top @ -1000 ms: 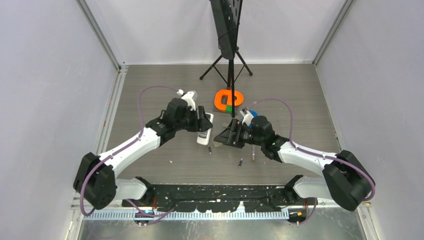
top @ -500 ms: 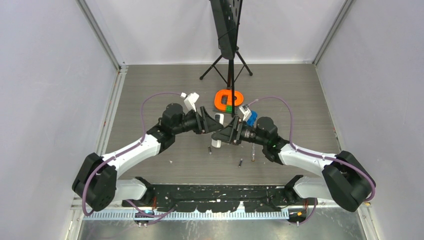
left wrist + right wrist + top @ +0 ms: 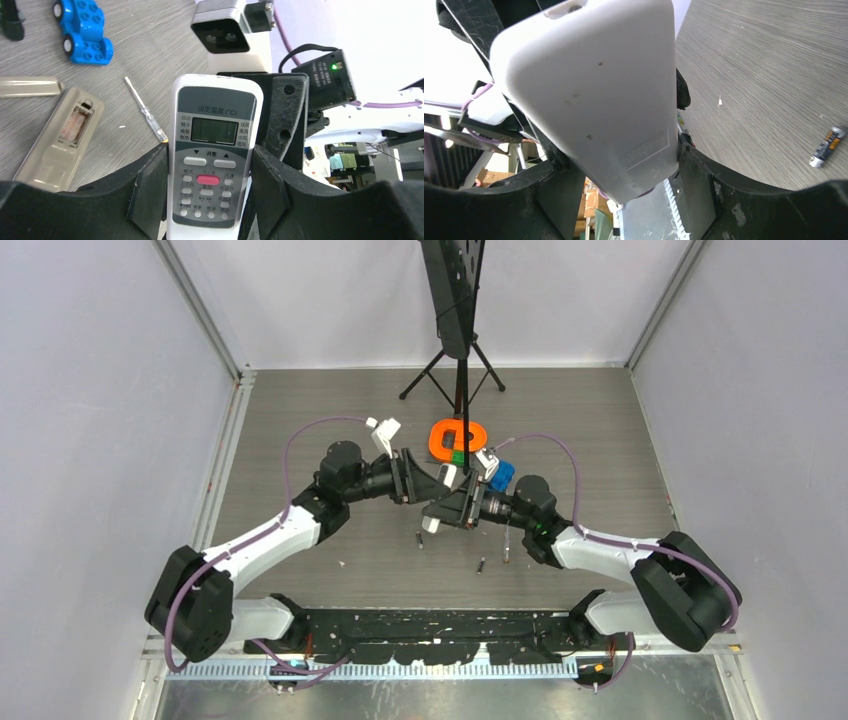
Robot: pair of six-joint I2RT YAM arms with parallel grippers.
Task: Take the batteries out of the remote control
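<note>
The left claw and the right claw both squeeze the white remote up over the table. 2 batteries lie on the table, nearer.

Both arms reach from the lower corners of the top view toward its centre, forearms nearly level. The left gripper and the right gripper meet head-on, each with its fingers pressed against the sides of the same white remote control.
</note>
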